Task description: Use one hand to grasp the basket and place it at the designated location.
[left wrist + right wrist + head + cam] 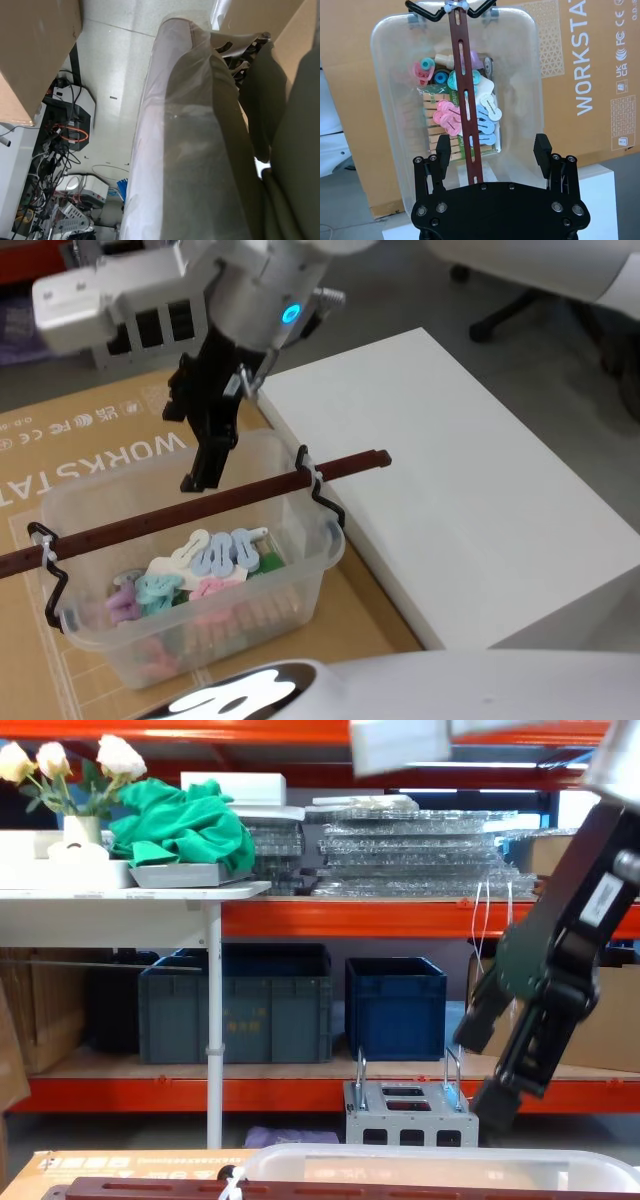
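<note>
Sitting on the flat cardboard box [90, 450], just beside the white table [450, 460]: basket [292, 598], coloured clips [215, 555] inside.
Right gripper [492, 144] hangs over the bar handle [465, 90], jaws wide open, one finger either side, gripping nothing.

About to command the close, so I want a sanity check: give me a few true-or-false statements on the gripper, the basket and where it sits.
1. The right gripper is shut on the handle. False: it is open and hovers above the bar, gripping nothing.
2. The basket sits on the cardboard box. True.
3. The basket is empty. False: it holds coloured clips.
4. White ties fasten the handle to the basket's wire brackets. True.
</note>
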Available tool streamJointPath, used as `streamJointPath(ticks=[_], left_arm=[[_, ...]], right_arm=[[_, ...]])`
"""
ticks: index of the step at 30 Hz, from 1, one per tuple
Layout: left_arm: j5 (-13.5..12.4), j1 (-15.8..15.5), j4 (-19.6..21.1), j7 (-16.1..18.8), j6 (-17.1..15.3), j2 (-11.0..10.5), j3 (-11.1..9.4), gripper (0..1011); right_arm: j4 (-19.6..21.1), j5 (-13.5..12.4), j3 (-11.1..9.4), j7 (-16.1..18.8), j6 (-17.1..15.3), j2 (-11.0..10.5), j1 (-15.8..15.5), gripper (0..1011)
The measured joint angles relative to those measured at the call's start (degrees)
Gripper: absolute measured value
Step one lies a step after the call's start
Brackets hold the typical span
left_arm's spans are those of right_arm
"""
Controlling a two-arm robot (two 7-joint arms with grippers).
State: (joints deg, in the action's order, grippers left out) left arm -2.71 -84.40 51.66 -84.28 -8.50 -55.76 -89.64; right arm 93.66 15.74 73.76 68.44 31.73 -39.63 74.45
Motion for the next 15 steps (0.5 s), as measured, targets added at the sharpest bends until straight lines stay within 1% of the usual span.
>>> streamJointPath(ticks=[5,10,14,15], left_arm=[[0.0,0.0,0.0,0.0,0.0,0.0,0.0,0],[0.0,0.0,0.0,0.0,0.0,0.0,0.0,0],[0.0,0.0,0.0,0.0,0.0,0.0,0.0,0],[0.0,0.0,0.0,0.0,0.0,0.0,0.0,0]], right_arm=[[-0.7,1.8,1.2,-0.2,-0.9,1.1,-0.3,1000],[-1.7,4.0,2.8,-0.4,-2.1,2.8,-0.7,1000],[-2.2,5.3,3.9,-0.5,-2.8,3.7,-1.1,1000],[-2.2,5.3,3.9,-0.5,-2.8,3.7,-1.1,1000]])
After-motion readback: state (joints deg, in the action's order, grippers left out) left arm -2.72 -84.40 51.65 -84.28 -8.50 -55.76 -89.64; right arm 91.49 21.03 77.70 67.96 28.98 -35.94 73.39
